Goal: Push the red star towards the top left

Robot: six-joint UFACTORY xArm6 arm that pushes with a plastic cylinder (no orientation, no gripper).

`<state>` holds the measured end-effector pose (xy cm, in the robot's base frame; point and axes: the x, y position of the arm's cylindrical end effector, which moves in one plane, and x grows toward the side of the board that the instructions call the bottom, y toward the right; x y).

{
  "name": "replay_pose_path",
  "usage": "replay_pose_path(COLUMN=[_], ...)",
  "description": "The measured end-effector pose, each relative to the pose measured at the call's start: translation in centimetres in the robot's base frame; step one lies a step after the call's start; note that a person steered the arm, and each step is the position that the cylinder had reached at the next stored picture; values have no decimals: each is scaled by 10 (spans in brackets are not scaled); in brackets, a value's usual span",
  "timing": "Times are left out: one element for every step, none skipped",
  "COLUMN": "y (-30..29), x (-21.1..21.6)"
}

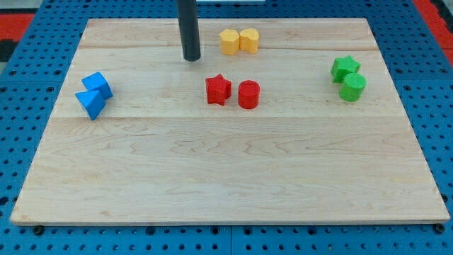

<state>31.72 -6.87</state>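
The red star lies on the wooden board, a little above the middle. A red cylinder stands just to its right, a small gap between them. My tip is the lower end of the dark rod that comes down from the view's top. It sits above and to the left of the red star, apart from it, touching no block.
A yellow heart and a yellow hexagon-like block touch near the top, right of my tip. A blue cube and a blue triangle sit at the left. A green star and a green cylinder sit at the right.
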Motion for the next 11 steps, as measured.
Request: replay_pose_path(y=[0, 2, 33, 83, 83, 50, 12, -12, -24, -41, -64], x=[42, 81, 106, 99, 68, 41, 9, -6, -5, 0, 0])
